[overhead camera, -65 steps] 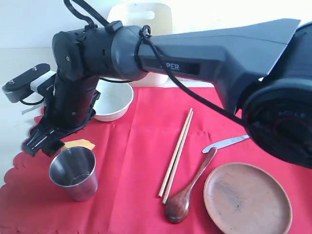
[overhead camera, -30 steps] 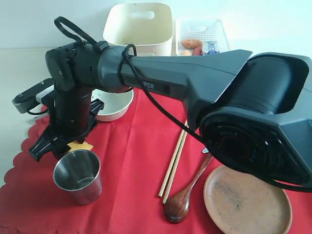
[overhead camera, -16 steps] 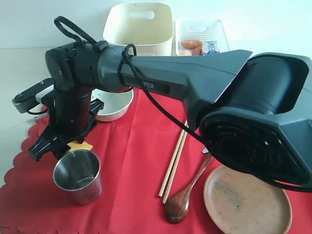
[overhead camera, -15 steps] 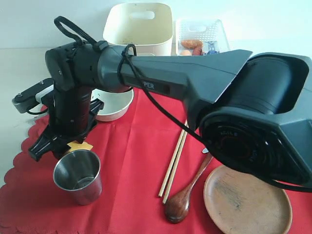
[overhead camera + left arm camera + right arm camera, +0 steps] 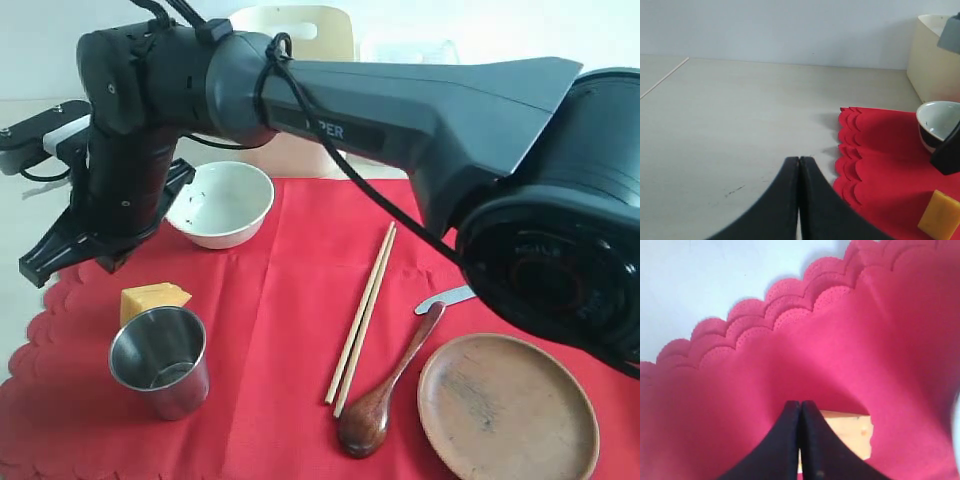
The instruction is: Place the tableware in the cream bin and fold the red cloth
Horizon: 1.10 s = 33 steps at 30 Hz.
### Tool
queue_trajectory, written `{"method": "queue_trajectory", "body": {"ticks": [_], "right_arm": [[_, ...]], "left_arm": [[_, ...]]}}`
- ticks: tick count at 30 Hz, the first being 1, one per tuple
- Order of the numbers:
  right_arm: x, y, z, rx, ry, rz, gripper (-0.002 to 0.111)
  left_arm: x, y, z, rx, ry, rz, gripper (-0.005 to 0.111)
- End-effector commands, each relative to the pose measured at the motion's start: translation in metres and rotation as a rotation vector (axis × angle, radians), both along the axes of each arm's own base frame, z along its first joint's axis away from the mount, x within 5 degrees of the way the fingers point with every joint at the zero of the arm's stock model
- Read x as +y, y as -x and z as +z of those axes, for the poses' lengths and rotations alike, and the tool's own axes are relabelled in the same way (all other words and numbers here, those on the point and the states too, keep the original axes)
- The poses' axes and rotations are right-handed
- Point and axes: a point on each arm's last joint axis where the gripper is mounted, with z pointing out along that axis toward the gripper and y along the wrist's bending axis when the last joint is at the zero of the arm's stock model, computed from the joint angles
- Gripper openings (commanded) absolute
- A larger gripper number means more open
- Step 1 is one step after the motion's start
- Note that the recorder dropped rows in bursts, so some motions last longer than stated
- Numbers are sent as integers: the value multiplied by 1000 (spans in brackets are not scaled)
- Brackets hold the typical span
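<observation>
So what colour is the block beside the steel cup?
Yellow-orange block; exterior view shows it best.

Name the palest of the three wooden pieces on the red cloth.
The wooden chopsticks, a straw-coloured pair lying side by side. The wooden spoon is dark brown and the round wooden plate a reddish brown.

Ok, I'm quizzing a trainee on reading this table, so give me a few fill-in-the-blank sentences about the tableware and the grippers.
1. The wooden chopsticks lie side by side on the ___ cloth.
2. The yellow block sits right next to the steel ___.
3. The left gripper and the right gripper are both empty, with jaws ___.
4. The dark wooden spoon lies between the chopsticks and the round wooden ___.
Missing words: red; cup; shut; plate.
</observation>
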Motion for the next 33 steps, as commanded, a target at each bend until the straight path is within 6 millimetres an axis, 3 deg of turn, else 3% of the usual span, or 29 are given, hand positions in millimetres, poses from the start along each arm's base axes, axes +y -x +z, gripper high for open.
{"method": "queue_trajectory", "body": {"ticks": [1,4,6,10,16,24,27,33], "right_arm": [[-1,-1,2,-61,45,-33,20],[3,3,-6,-54,58,-28,53],[8,10,-18,-59,84,19,67],[8,8,-41,-46,137,27,76],[4,3,-50,-90,197,6,76],[9,10,-64,-26,182,19,74],[9,9,-66,-27,184,25,61],[9,9,-70,-24,188,25,25]], "left_arm": [[0,0,-1,-7,6,-5,1],[0,0,-1,-7,6,-5,1],[0,0,-1,-7,6,-5,1],[0,0,-1,-7,6,-5,1],[0,0,-1,-7,6,-5,1],[0,0,-1,-7,6,-5,1],[0,0,-1,-7,6,-5,1],[0,0,-1,-7,6,-5,1]]}}
